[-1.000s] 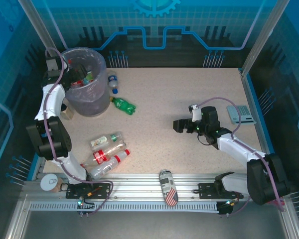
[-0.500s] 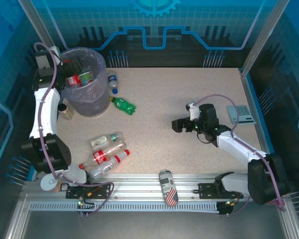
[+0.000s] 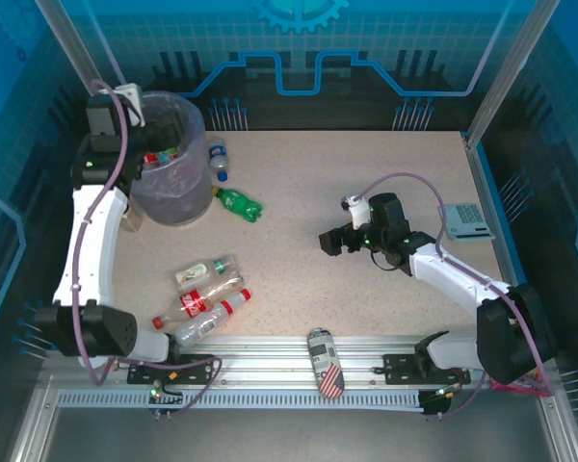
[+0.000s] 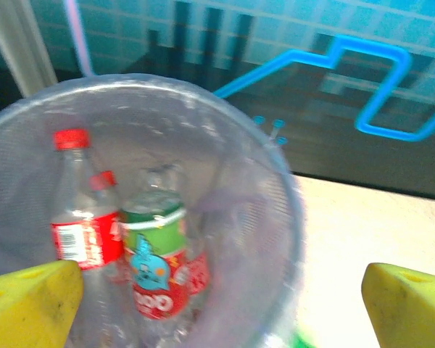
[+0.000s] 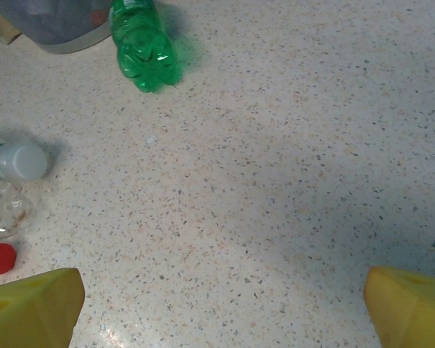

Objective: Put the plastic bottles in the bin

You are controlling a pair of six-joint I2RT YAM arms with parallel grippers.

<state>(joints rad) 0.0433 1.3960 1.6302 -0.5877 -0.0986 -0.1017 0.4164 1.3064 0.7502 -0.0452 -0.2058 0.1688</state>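
Over the last second the left arm [image 3: 91,231] has stretched out along the left edge of the top view, its elbow dropping to the lower left. The right gripper [image 3: 329,241] has slid a little leftward over the table [image 3: 366,173]. The bottles lying on the table have not shifted.

At upper left the left gripper [image 4: 221,290] hangs over the left rim of the bin [image 3: 187,183], jaws spread wide and empty. Its wrist view looks down into the bin, where a red-labelled bottle [image 4: 76,232] and a green-banded bottle [image 4: 155,264] stand against each other just beyond the fingers [image 4: 29,304].

At lower left a cluster of bottles [image 3: 204,298] lies on the table, well apart from both grippers. Just right of the bin lie the blue-capped bottle [image 3: 218,159] and, below it, the green bottle [image 3: 239,203]. A flag-patterned can [image 3: 326,362] lies at bottom centre.

Right of centre, the right gripper is wide open over bare table with nothing between its jaws. The green bottle sits up and to its left, well apart. A grey keypad [image 3: 465,219] lies near the right edge.
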